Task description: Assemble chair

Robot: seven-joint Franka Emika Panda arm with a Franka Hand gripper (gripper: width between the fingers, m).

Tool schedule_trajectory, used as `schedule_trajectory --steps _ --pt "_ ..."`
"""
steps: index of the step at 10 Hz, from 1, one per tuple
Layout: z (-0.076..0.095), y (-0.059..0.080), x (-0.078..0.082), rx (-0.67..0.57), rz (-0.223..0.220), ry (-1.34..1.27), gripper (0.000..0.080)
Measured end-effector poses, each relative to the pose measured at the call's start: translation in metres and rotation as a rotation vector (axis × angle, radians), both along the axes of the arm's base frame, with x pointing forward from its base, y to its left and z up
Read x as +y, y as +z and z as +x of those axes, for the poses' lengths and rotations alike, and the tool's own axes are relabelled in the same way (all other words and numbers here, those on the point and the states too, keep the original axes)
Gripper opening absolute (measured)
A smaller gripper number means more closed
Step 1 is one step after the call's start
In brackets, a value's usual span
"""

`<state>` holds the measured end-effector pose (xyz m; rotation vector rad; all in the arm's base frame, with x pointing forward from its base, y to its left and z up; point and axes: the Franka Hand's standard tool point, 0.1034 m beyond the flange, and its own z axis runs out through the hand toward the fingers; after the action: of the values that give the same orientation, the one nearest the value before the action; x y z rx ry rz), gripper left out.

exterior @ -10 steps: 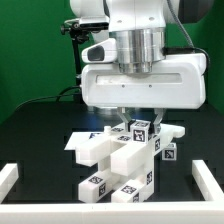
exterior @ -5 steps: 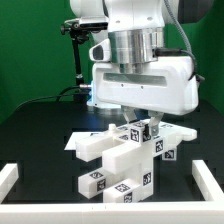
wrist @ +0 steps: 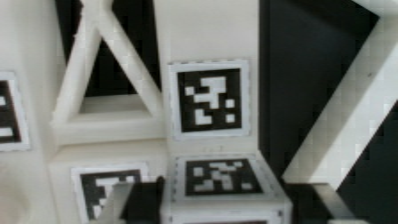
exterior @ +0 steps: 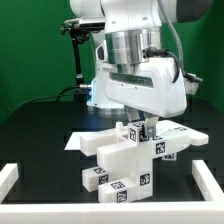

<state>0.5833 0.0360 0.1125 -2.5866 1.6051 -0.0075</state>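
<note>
The chair (exterior: 122, 162) stands part-built on the black table in the middle of the exterior view, a cluster of white blocks and slabs bearing tags. My gripper (exterior: 141, 127) comes straight down onto its top, the fingers either side of a small tagged block (exterior: 137, 133). In the wrist view that block (wrist: 221, 176) lies between my dark fingers (wrist: 155, 192), with my gripper (wrist: 228, 196) close around it. Whether the pads still press on it does not show. Beyond the block lie a tagged slab (wrist: 210, 100) and slanted white bars (wrist: 98, 70).
A low white border rail runs along the exterior view's left (exterior: 8, 176) and right (exterior: 212, 178). A thin flat white sheet (exterior: 192, 133) lies under and behind the chair. A dark stand (exterior: 78, 50) rises at the back left before the green backdrop.
The hand has turned about its upright axis above the chair, its wide body swinging round. The chair has turned with it.
</note>
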Motion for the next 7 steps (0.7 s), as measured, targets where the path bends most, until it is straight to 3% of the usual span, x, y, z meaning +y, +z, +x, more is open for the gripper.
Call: schedule_trajectory --steps 1,2,3,4,7 --pt "0.000 0.000 0.000 0.000 0.000 0.000 0.0333" --pt "0.000 0.001 0.001 0.000 0.001 0.001 0.0516" --pt "0.001 0.008 0.003 -0.008 0.007 0.009 0.0516" --pt "0.000 0.019 0.004 -0.018 0.014 0.017 0.0623" --pt "-0.013 0.046 0.019 -0.043 0.032 0.068 0.0648"
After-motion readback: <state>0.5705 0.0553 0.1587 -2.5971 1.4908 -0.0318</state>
